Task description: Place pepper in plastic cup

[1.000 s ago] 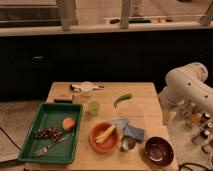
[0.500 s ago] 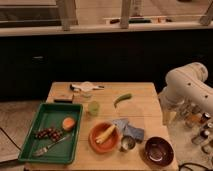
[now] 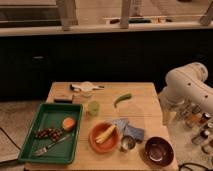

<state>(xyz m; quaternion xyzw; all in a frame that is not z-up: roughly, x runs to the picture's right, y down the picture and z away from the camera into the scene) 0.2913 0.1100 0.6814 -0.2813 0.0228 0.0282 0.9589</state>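
A green pepper (image 3: pixel 122 98) lies on the wooden table (image 3: pixel 140 112), right of centre toward the back. A small green plastic cup (image 3: pixel 94 107) stands upright about a hand's width to the pepper's left, next to the green tray. My white arm (image 3: pixel 187 86) is folded beside the table's right edge. The gripper (image 3: pixel 166 118) hangs low at the arm's left end, just off the right edge and well right of the pepper and the cup. Nothing shows in it.
A green tray (image 3: pixel 46 112) at the front left holds an orange, grapes and a fork. An orange bowl (image 3: pixel 104 136) with a banana, a blue cloth (image 3: pixel 130 129), a metal cup (image 3: pixel 127 144) and a dark bowl (image 3: pixel 159 149) sit along the front. A white lidded item (image 3: pixel 86 87) sits at the back.
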